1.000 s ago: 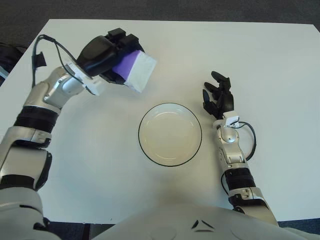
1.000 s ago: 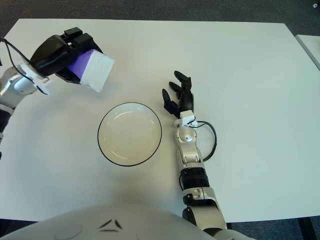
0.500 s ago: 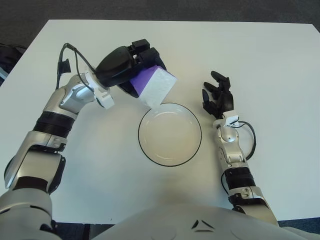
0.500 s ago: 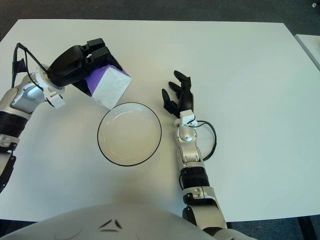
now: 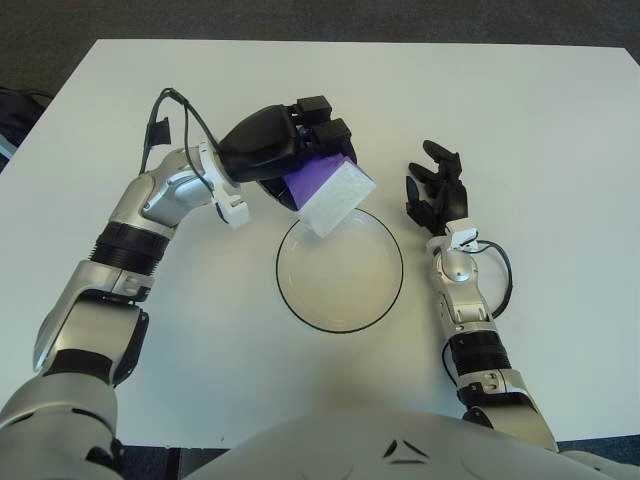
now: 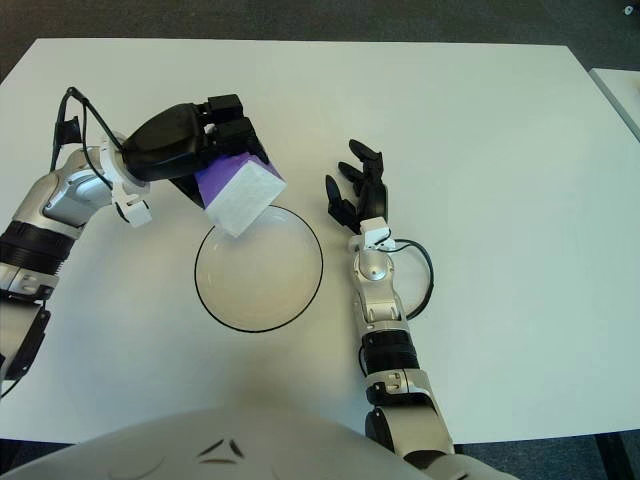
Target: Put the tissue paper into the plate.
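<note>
My left hand [image 5: 285, 150] is shut on the tissue pack [image 5: 330, 190], a purple and white block held tilted in the air. The pack hangs over the far left rim of the plate [image 5: 340, 268], a round cream plate with a dark rim in the middle of the white table. In the right eye view the pack [image 6: 238, 192] overlaps the plate's upper left edge [image 6: 258, 267]. My right hand [image 5: 435, 192] rests on the table just right of the plate, its fingers spread and empty.
The white table [image 5: 550, 130] stretches around the plate. Its far edge runs along the top of the view, with dark floor beyond. A black cable [image 5: 170, 105] loops off my left forearm.
My left hand has carried the tissue pack to the right and nearer, from the far left of the table to over the plate's rim. The right hand has not moved.
</note>
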